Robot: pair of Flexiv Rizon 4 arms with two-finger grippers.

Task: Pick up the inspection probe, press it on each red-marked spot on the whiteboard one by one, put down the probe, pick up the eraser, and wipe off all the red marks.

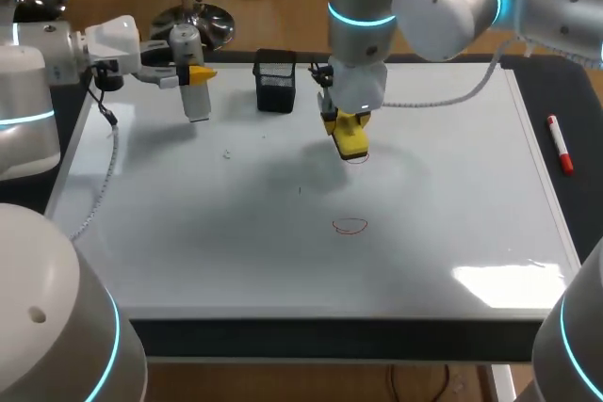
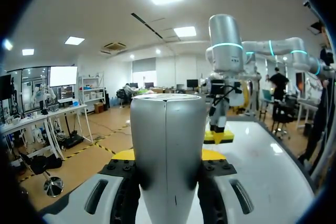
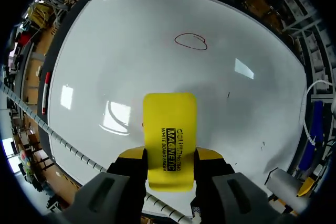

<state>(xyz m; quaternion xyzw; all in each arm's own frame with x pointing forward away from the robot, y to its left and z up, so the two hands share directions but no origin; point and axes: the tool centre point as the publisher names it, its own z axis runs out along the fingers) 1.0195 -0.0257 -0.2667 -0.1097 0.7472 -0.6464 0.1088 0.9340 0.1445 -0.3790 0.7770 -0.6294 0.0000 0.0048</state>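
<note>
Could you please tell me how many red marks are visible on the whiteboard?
1: a red loop on the whiteboard, between the eraser and the board's near edge. Another may be hidden under the eraser.

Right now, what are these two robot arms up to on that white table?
The right arm's fingers grip a yellow eraser, lowered to the whiteboard. One red ring, nearer the front, is not yet wiped. The left arm's fingers hold the silver probe above the board's far left side.
</note>
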